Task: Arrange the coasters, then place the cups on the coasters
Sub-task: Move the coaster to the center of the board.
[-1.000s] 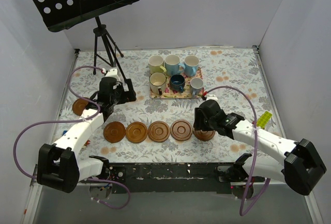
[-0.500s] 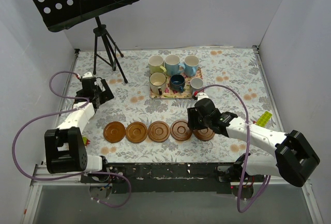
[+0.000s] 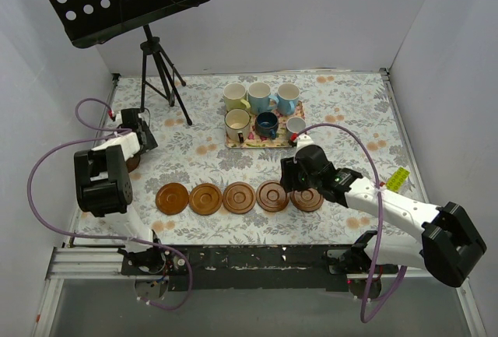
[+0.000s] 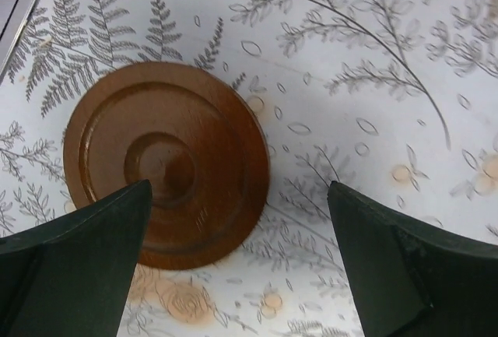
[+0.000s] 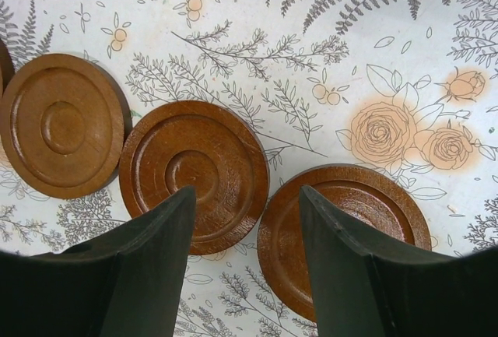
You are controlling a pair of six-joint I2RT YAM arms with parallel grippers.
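Both empty and spread wide, left pincer (image 4: 237,189) partly masks the lone coaster (image 4: 167,150), right pincer (image 5: 247,191) two row coasters (image 5: 194,170).

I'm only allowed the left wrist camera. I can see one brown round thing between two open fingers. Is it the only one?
Observer: No. Five more coasters lie side by side in a row, off to your right.
Operator: Where are the cups?
Observer: Six cups stand together on a flowery tray, behind that row.
Operator: What's the other arm doing?
Observer: The right gripper hangs open over the right end of the row, holding nothing.
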